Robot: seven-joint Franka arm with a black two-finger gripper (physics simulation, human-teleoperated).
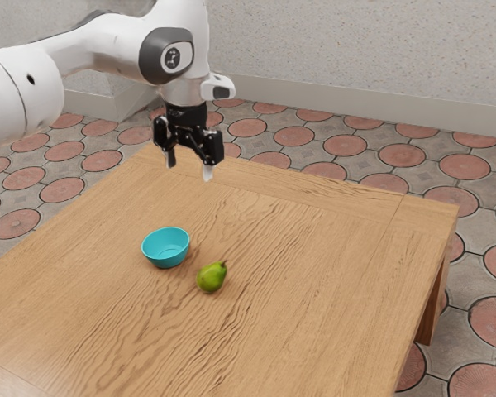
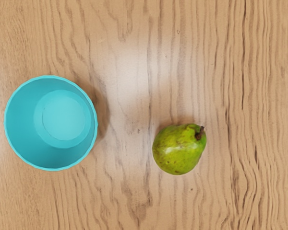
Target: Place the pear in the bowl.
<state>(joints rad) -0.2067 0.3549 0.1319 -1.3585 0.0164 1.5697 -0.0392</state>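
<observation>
On the tabletop (image 1: 314, 273) there are the bowl (image 1: 165, 250) and the pear (image 1: 211, 278), near each other but apart. The pear lies toward the exterior view's right from the bowl and somewhat more in front, with its stem pointing away from the bowl.

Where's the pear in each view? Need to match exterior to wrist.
Exterior view: the pear is on the table, a little below and to the right of the picture's centre-left, just right of the bowl.
Wrist view: right of centre and slightly below it, stem toward the picture's right.
Shared landmark: the turquoise bowl, empty, standing beside the pear with a gap between them.
</observation>
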